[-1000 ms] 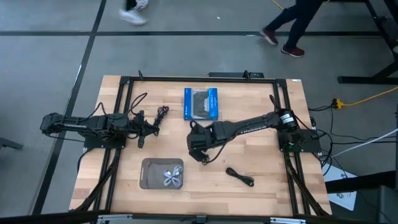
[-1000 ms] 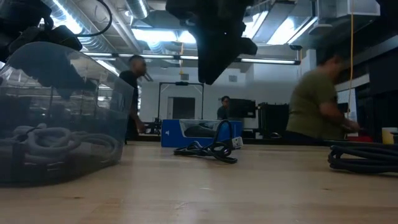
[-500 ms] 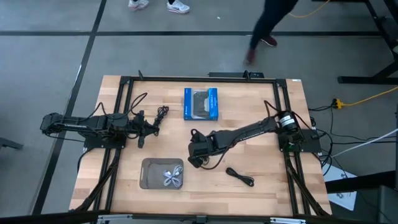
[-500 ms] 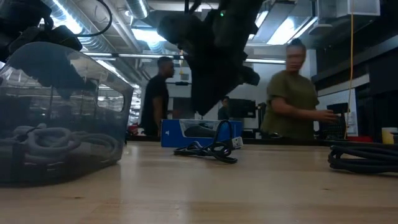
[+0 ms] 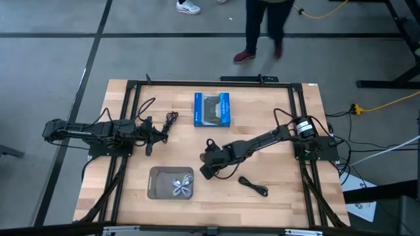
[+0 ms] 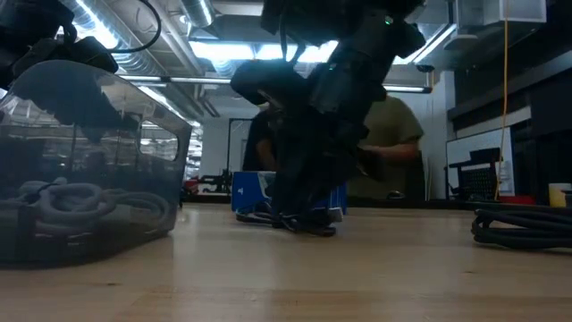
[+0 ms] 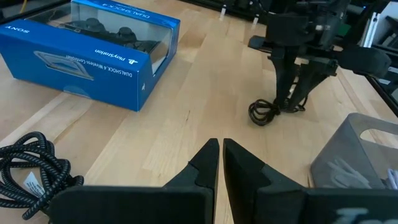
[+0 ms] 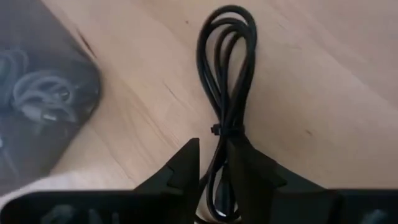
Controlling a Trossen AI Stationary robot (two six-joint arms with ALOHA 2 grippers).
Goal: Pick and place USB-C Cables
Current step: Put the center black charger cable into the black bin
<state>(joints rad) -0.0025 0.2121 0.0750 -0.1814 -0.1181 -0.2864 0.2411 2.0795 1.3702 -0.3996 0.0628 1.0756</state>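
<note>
1. Your right gripper (image 5: 205, 172) is down at the middle of the light wooden table (image 5: 275, 124), just beside the grey translucent plastic tray (image 5: 157, 188).
2. In the right wrist view its two dark fingers (image 8: 180, 168) are partly open over a thin black coiled USB-C cable (image 8: 227, 93), at the small tie, with the loop lying flat on the wood.
3. The tray already holds a light grey coiled cable (image 5: 182, 187).
4. Another black coiled cable (image 5: 254, 187) lies on the table near the right arm, apart from the gripper.
5. A braided black cable (image 7: 28, 165) rests just beside your left gripper (image 7: 219, 155), which waits at the table's left side, fingers nearly together around nothing.
6. The blue cardboard controller box (image 5: 212, 109) sits at the far middle.
</note>
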